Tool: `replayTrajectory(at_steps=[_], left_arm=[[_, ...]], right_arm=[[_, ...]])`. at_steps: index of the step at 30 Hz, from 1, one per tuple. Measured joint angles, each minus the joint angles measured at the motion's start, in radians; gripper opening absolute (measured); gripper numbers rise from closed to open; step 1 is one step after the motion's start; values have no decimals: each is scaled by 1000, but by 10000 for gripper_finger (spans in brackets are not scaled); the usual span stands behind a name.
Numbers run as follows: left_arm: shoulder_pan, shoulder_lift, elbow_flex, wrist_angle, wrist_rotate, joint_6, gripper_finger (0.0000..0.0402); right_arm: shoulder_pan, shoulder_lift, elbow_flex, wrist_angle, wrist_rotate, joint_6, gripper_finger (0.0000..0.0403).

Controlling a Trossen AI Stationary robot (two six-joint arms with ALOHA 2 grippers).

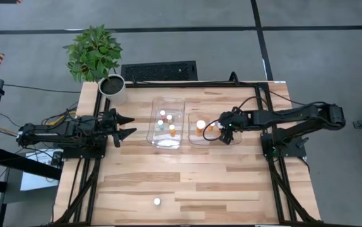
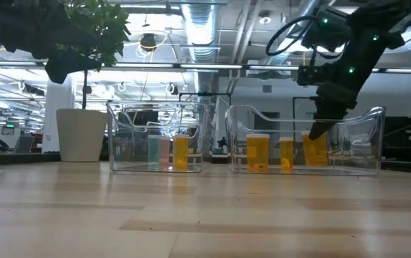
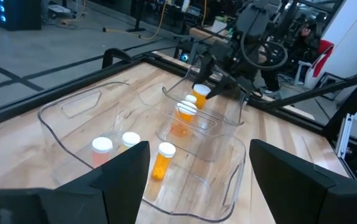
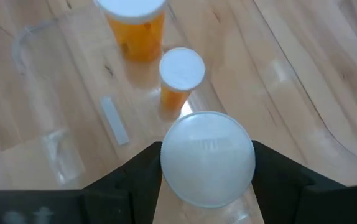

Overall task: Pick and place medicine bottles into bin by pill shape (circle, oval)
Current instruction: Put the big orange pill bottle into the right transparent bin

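Observation:
Two clear bins stand mid-table. The left bin (image 1: 166,140) holds several small white-capped bottles (image 1: 170,118). The right bin (image 1: 197,140) holds a large amber bottle (image 1: 200,125) and a small one (image 4: 181,70). My right gripper (image 1: 222,133) reaches into the right bin, shut on a second large amber bottle (image 2: 314,150) with a white cap (image 4: 207,158). One small bottle (image 1: 157,202) stands alone near the table's front edge. My left gripper (image 1: 127,126) is open and empty, left of the left bin. My right gripper pinches the large bottle between its two fingers (image 4: 135,180), on opposite sides just below the white cap (image 4: 207,158). The fingers come from above, slanting down from the table's right. The bottle stands about upright inside the right bin, low down; whether its base touches the floor I cannot tell.
A white plant pot (image 1: 113,88) with a green plant stands at the table's far left corner. A black grille (image 1: 159,70) lies beyond the far edge. Bare wood lies between the bins and the near edge.

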Motion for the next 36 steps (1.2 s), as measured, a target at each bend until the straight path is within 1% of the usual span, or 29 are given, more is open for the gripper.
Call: replayTrajectory(at_steps=[9, 24, 31, 36], left_arm=[[0, 0, 0, -1, 0, 0, 270], [0, 0, 0, -1, 0, 0, 270], [0, 0, 0, 0, 0, 0, 270], [0, 0, 0, 0, 0, 0, 270]], right_arm=[[-1, 61, 2, 35, 2, -2, 228], [-13, 49, 1, 25, 1, -25, 230], [-13, 26, 45, 12, 1, -60, 230], [-15, 18, 53, -2, 1, -61, 230]])
